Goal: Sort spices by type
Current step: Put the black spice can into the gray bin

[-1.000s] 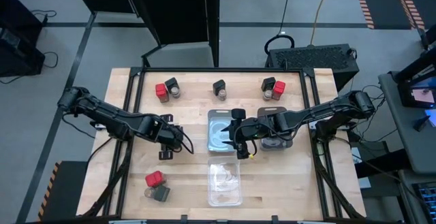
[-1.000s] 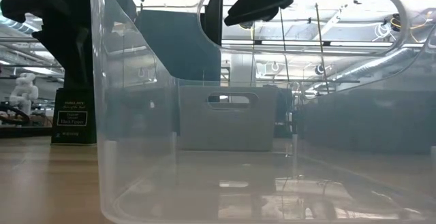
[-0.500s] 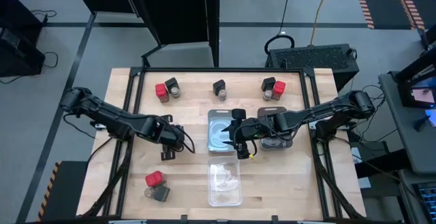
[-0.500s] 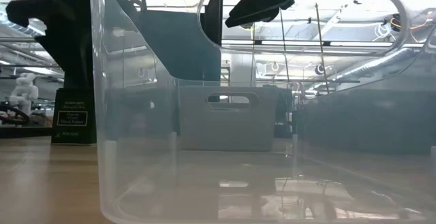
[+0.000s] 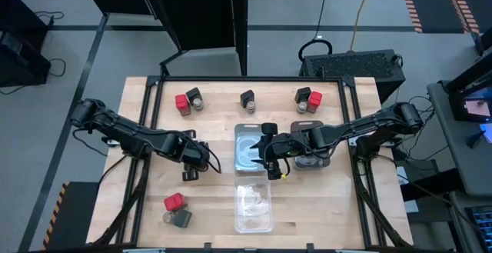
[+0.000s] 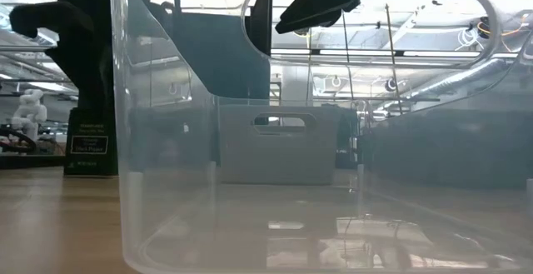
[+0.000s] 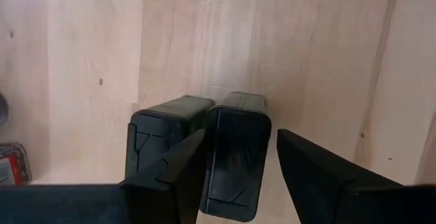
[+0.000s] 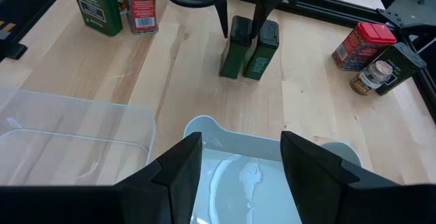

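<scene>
Two dark spice tins stand upright side by side left of centre [image 5: 188, 174]. My left gripper [image 7: 240, 134] points down over them, open. Its fingers stand on either side of one tin [image 7: 235, 149], one finger [image 7: 180, 169] in front of the seam between the two tins and the other [image 7: 306, 169] a small gap off the tin's outer side. My right gripper [image 8: 242, 183] hangs open over the blue-grey tray [image 5: 244, 139] at the centre and holds nothing. Other red tins, dark tins and small jars stand in groups on the table. My left gripper comes at the dark tin [image 8: 236, 47] from above, with its fingers down beside the tin's two sides. The tin stands upright on the table. I cannot tell whether either finger touches it.
At the far edge stand a red tin with a jar [image 5: 187, 102], one dark tin [image 5: 247, 98] with a jar and a group of three [image 5: 309, 99]. Another group of three [image 5: 175, 210] stands near left. A dark smoky tray [image 5: 314, 159] lies right of centre, and a clear tray [image 5: 254, 205] lies nearer.
</scene>
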Tool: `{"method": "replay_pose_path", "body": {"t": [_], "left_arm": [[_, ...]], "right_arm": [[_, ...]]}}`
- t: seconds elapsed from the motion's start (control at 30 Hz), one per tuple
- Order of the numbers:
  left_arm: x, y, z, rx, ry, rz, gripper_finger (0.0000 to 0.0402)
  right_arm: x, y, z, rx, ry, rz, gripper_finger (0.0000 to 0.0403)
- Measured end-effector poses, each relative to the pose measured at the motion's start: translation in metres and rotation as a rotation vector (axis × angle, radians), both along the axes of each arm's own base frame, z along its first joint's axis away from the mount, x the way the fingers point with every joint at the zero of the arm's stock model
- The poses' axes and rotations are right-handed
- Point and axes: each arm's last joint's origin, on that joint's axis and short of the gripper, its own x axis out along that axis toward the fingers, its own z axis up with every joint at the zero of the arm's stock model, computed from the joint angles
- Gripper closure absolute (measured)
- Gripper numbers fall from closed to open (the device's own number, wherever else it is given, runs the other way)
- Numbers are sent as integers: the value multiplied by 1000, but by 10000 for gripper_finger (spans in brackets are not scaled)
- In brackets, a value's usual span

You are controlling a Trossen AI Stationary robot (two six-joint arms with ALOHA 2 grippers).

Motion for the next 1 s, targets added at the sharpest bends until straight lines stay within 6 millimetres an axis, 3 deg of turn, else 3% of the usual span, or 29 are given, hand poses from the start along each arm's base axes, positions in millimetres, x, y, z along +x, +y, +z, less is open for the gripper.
{"method": "replay_pose_path", "body": {"t": [1.0], "left_arm": [[16, 1, 3, 115, -174, -49, 214]], "right_arm": [[0, 0, 0, -3, -2, -6, 218]]}}
